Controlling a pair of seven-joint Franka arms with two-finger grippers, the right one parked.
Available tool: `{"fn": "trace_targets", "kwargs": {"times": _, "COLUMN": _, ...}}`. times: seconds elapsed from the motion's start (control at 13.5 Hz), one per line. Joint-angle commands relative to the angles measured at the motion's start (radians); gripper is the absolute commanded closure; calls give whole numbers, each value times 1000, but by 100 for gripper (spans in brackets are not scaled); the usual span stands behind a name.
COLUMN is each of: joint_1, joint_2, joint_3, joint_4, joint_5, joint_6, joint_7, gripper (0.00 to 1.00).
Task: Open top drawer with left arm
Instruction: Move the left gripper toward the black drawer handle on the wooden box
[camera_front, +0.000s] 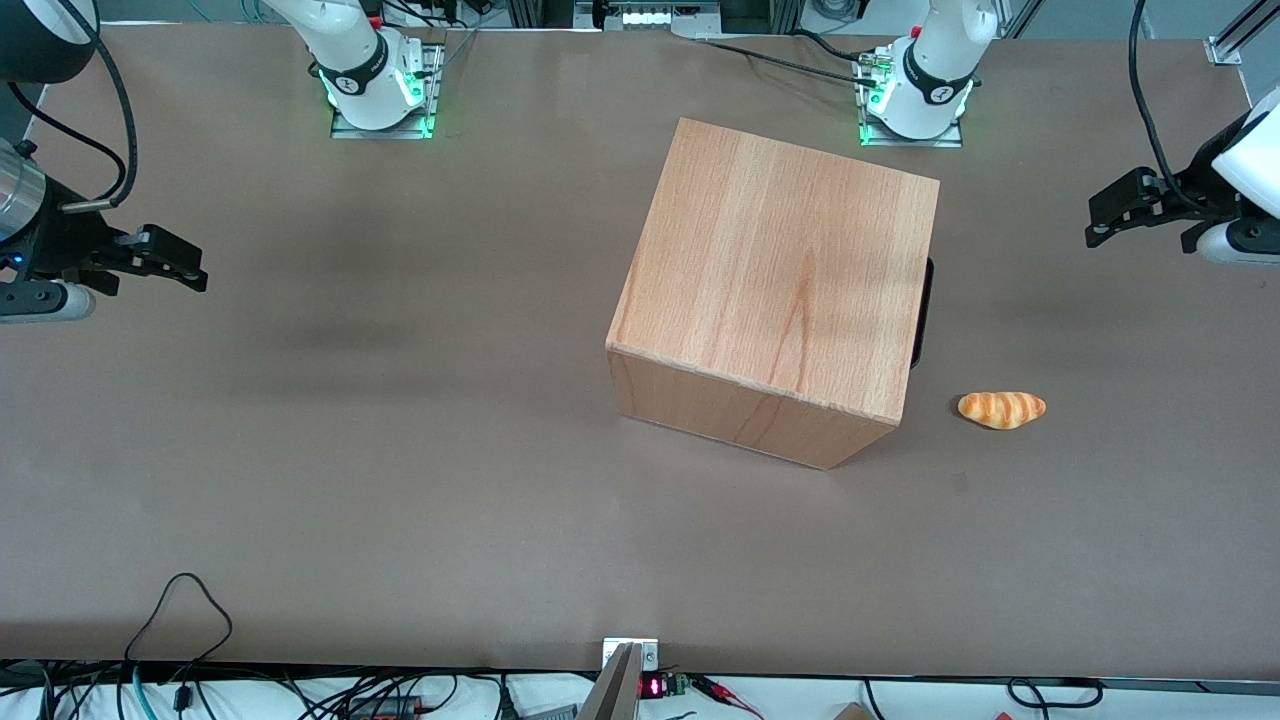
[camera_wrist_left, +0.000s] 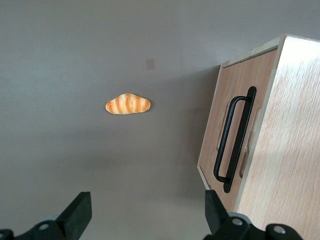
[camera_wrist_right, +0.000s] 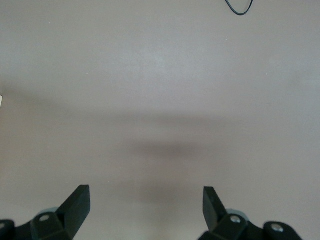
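The top drawer's flat wooden front (camera_wrist_left: 212, 125) carries a long black bar handle (camera_wrist_left: 235, 140) and sits flush in the beech-wood box (camera_front: 775, 290). From the front camera only a sliver of the handle (camera_front: 922, 310) shows past the box's edge. My left gripper (camera_front: 1092, 225) hangs above the table toward the working arm's end, in front of the drawer and well apart from it. It is open with nothing between its fingers (camera_wrist_left: 77, 215). In the wrist view the gripper (camera_wrist_left: 147, 215) looks down on the table beside the drawer front.
A small croissant (camera_front: 1001, 409) lies on the brown table (camera_front: 400, 450) in front of the drawer, nearer the front camera than my gripper; it also shows from the wrist, croissant (camera_wrist_left: 127, 104). Arm bases (camera_front: 912, 100) stand at the table's back edge.
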Motion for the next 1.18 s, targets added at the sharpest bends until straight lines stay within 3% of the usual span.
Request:
{"fn": "trace_targets", "kwargs": {"times": 0.0, "joint_1": 2, "joint_2": -26, "joint_3": 3, "joint_4": -23, "joint_5": 3, "joint_6": -7, "joint_7": 5, "gripper": 0}}
{"fn": "trace_targets", "kwargs": {"times": 0.74, "joint_1": -20, "joint_2": 128, "joint_3": -13, "joint_4": -20, "joint_5": -5, "joint_6": -11, "joint_7": 22, "gripper": 0}}
{"fn": "trace_targets", "kwargs": {"times": 1.11, "joint_1": -13, "joint_2": 267, "joint_3": -25, "joint_4": -14, "joint_5": -133, "joint_6": -8, "joint_7": 22, "gripper": 0}}
